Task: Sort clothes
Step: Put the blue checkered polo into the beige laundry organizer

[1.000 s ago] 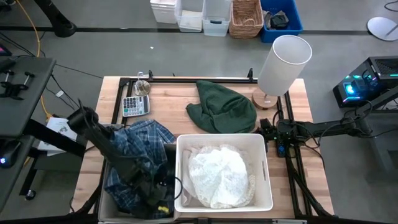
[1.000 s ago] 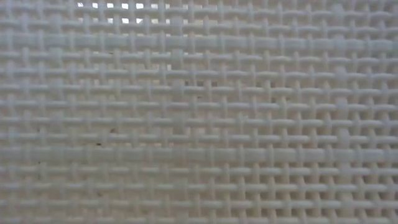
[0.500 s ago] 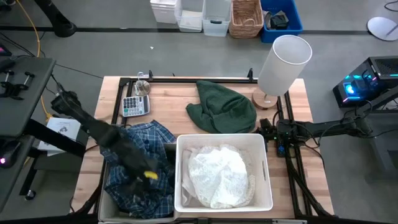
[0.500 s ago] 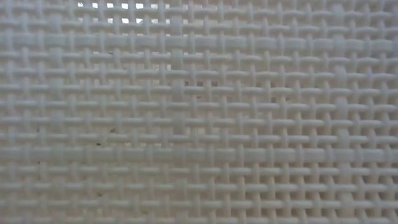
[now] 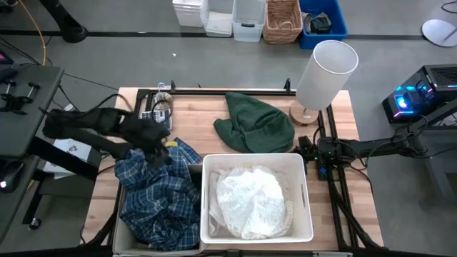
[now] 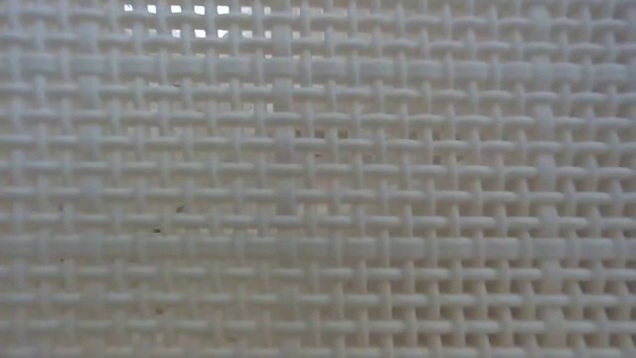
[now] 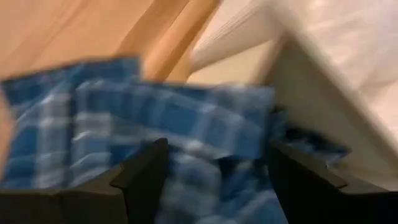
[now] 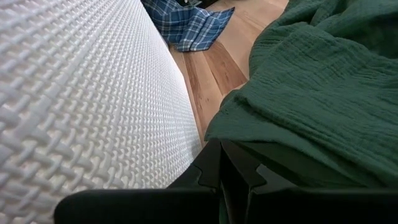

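Left gripper (image 5: 158,143) is positioned over the upper edge of the plaid shirt (image 5: 161,193); its fingers (image 7: 146,174) are spread apart, with nothing held between them. The shirt is heaped left of the white bin (image 5: 303,193). White garments (image 5: 253,203) are contained in that bin. The green garment (image 5: 257,123) is spread behind it. Right gripper (image 8: 227,171) is parked beside the bin, fingers closed together.

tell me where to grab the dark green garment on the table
Probably from above, at the raised folds near the middle of the dark green garment. It lies crumpled flat on the wooden table, so its edges offer little to pinch, and the white bin crowds its near edge.
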